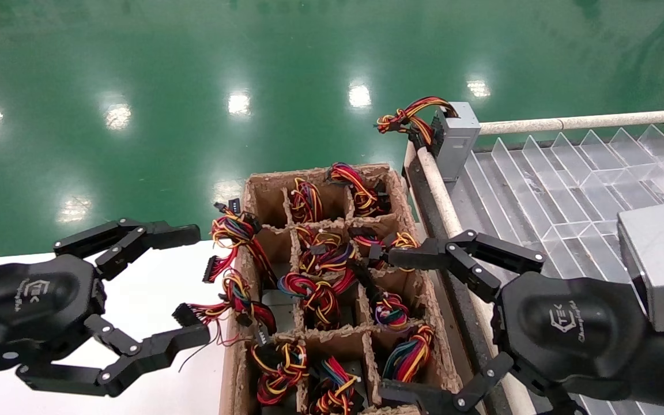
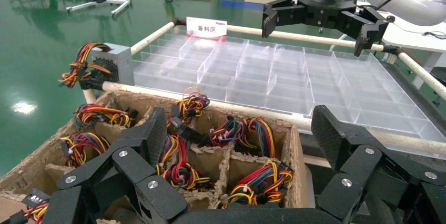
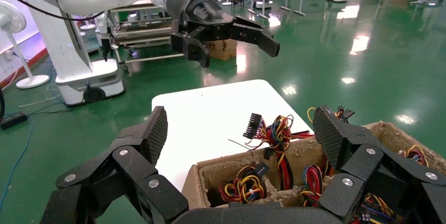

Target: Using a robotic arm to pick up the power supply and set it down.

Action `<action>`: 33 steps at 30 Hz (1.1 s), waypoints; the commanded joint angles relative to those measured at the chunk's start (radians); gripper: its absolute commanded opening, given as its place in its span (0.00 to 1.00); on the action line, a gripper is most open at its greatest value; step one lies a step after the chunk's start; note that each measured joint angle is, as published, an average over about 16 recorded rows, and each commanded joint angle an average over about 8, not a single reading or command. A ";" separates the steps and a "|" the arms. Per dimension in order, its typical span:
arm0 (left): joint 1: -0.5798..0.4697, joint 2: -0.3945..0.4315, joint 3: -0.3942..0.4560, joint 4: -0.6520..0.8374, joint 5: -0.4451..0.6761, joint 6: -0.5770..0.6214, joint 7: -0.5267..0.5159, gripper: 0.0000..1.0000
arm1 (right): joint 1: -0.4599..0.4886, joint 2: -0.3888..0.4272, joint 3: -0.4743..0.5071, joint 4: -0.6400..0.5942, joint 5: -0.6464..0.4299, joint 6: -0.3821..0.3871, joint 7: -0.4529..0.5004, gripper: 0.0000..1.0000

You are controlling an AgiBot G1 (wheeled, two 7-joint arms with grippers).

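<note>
One power supply [image 1: 456, 138], a grey box with a red, yellow and orange wire bundle, stands at the far-left corner of the clear divided tray [image 1: 562, 184]; it also shows in the left wrist view [image 2: 118, 61]. More wire bundles [image 1: 314, 291] fill the cardboard crate [image 1: 433, 323]. My left gripper [image 1: 193, 285] is open over the white table, beside the crate's left wall, holding nothing. My right gripper [image 1: 392, 325] is open over the crate's right edge, also holding nothing. Each wrist view looks between wide-apart fingers, left [image 2: 239, 134] and right [image 3: 242, 132], onto the crate.
The white table [image 3: 221, 113] lies left of the crate. A white tube rail [image 1: 441, 190] runs between crate and tray. The right arm's silver wrist block [image 1: 660, 259] hangs over the tray. Green floor lies beyond.
</note>
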 commanded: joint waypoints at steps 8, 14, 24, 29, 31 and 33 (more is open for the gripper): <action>0.000 0.000 0.000 0.000 0.000 0.000 0.000 1.00 | 0.000 0.000 0.000 0.000 0.000 0.000 0.000 1.00; 0.000 0.000 0.000 0.000 0.000 0.000 0.000 0.74 | -0.001 0.003 0.001 -0.003 -0.004 0.004 0.001 1.00; 0.000 0.000 0.000 0.000 0.000 0.000 0.000 0.00 | 0.001 0.079 -0.006 0.011 -0.228 0.239 0.017 1.00; 0.000 0.000 0.000 0.000 0.000 0.000 0.000 0.00 | 0.013 0.100 -0.039 0.046 -0.356 0.319 0.052 0.81; 0.000 0.000 0.000 0.000 0.000 0.000 0.000 0.00 | 0.028 0.096 -0.059 0.054 -0.408 0.332 0.065 0.56; 0.000 0.000 0.000 0.000 0.000 0.000 0.000 0.00 | 0.047 0.085 -0.078 0.055 -0.455 0.343 0.077 0.31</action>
